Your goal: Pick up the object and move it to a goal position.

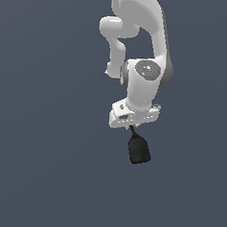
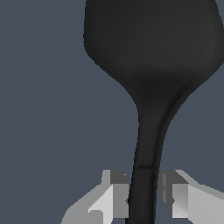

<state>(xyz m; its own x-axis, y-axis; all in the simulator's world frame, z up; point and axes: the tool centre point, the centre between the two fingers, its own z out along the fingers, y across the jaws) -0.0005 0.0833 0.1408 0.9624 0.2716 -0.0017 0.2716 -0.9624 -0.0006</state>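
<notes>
Between the claw's [image 2: 143, 199] clamped fingers, the object's [image 1: 139, 150] thin stem, head hanging below.

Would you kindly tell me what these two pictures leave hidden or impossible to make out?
- Exterior view: the tool fingertips sit under the white hand body and are too small to show; only the matte black stemmed object hangs below.
- Wrist view: the object's rounded head is cut off by the frame edge.
- Wrist view: whether the fingers press the stem; a thin gap seems visible on one side.
- Both views: no goal marker or supporting surface appears.
</notes>
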